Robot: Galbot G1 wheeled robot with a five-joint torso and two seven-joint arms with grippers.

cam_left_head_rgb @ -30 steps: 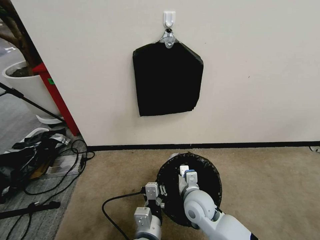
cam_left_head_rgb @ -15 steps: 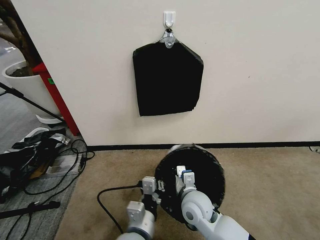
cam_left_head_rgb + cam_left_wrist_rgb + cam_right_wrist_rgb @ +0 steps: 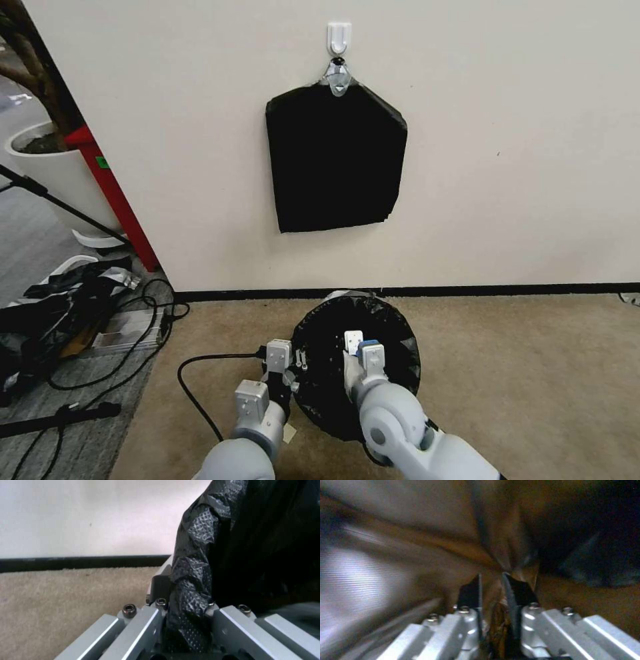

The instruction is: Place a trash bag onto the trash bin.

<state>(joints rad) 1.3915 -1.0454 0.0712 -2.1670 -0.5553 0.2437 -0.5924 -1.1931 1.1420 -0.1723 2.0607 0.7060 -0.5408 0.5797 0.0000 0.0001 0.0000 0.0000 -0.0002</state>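
Film of the trash bag (image 3: 193, 585) sits pinched in both the left end effector (image 3: 186, 620) and right end effector (image 3: 491, 592).

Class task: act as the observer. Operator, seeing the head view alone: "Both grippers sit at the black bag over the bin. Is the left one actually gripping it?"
Observer: Yes. In the left wrist view the left gripper has its jaws shut on a bunched fold of the trash bag, at its edge.
Operator: And the right one?
Observer: The right gripper is inside the bag, jaws nearly closed on a pleat of film.
Operator: Is the trash bin visible at the left grip?
Observer: Yes; there, a strip of its pale side shows beside the film.
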